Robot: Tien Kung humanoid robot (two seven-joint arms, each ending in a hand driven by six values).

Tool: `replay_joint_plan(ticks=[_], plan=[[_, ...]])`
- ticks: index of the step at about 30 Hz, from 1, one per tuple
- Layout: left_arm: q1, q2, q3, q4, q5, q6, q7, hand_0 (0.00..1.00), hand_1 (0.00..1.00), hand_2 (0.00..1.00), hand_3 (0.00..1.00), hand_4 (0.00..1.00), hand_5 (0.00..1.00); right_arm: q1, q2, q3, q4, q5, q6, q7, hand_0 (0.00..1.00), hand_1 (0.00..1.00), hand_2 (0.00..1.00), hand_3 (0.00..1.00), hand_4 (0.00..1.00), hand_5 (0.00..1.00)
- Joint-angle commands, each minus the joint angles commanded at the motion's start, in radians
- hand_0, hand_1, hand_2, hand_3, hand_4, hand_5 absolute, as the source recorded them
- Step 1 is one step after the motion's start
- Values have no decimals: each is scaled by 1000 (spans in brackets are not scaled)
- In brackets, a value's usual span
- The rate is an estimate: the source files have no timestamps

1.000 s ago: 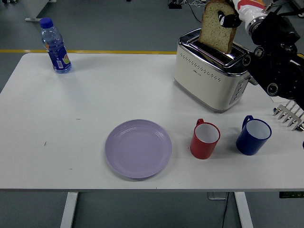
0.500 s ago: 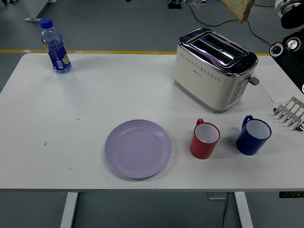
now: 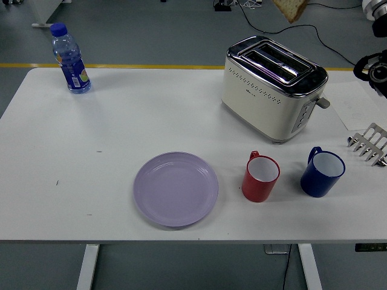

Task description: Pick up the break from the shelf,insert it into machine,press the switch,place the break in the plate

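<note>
You see only a corner of the bread (image 3: 291,8) at the top edge, above the toaster (image 3: 271,87); the fingers are out of frame, so you cannot tell their grip. The plate (image 3: 176,188) is bare.

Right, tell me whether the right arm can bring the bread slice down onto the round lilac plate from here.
Probably yes. The bread slice hangs high above the cream-and-chrome toaster, and the round lilac plate lies empty. The red mug and blue mug stand right of it, so the arm should pass above them.
</note>
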Motion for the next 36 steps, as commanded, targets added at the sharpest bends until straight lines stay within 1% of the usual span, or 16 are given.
replay_joint_plan(ticks=[2, 3, 5, 8, 12, 17, 22, 24, 28, 33, 34, 36], plan=[[0, 0, 1, 0, 0, 0, -1, 672, 689, 676, 552, 280, 867, -14, -18, -14, 57, 79, 18, -11, 112, 132, 282, 431, 382, 2], [-1, 0, 2, 0, 0, 0, -1, 672, 688, 676, 551, 280, 868, -15, -19, -15, 63, 93, 19, -12, 114, 136, 282, 431, 376, 2], [-1, -1, 1, 0, 1, 0, -1, 672, 688, 676, 551, 280, 868, -31, -32, -34, 111, 160, 30, -21, 114, 136, 282, 431, 376, 2], [1, -2, 5, 0, -4, 2, -2, 672, 688, 676, 551, 280, 868, -57, -39, -67, 179, 264, 42, -32, 114, 136, 282, 431, 376, 2], [3, -3, 4, 0, 0, 1, -3, 672, 689, 676, 551, 279, 867, -80, -30, -107, 229, 358, 48, -41, 115, 137, 276, 427, 375, 2], [5, -4, 2, 0, 3, 0, -3, 672, 688, 676, 551, 279, 867, -114, -6, -187, 279, 417, 57, -52, 117, 136, 276, 427, 374, 2], [6, -5, 3, 0, 3, 1, -3, 672, 688, 676, 550, 277, 864, -143, 18, -255, 305, 457, 57, -59, 118, 137, 277, 427, 368, 2], [5, -5, 6, 0, -1, 1, -4, 672, 688, 676, 550, 277, 864, -157, 26, -276, 318, 478, 53, -63, 118, 137, 277, 427, 368, 2], [2, -4, 7, 0, 1, 0, -5, 672, 688, 675, 550, 278, 863, -184, 37, -318, 336, 484, 38, -79, 118, 136, 276, 426, 365, 2], [1, -5, 5, 0, 3, 0, -4, 672, 688, 676, 551, 278, 862, -215, 69, -365, 321, 498, 24, -82, 120, 136, 276, 426, 368, 2], [1, -5, 6, 0, 4, 0, -4, 672, 688, 676, 551, 278, 862, -225, 83, -374, 313, 504, 18, -81, 120, 136, 276, 426, 368, 2], [1, -5, 6, 0, 4, 0, -5, 672, 688, 676, 551, 278, 862, -229, 90, -378, 310, 506, 15, -80, 120, 136, 276, 426, 368, 2]])
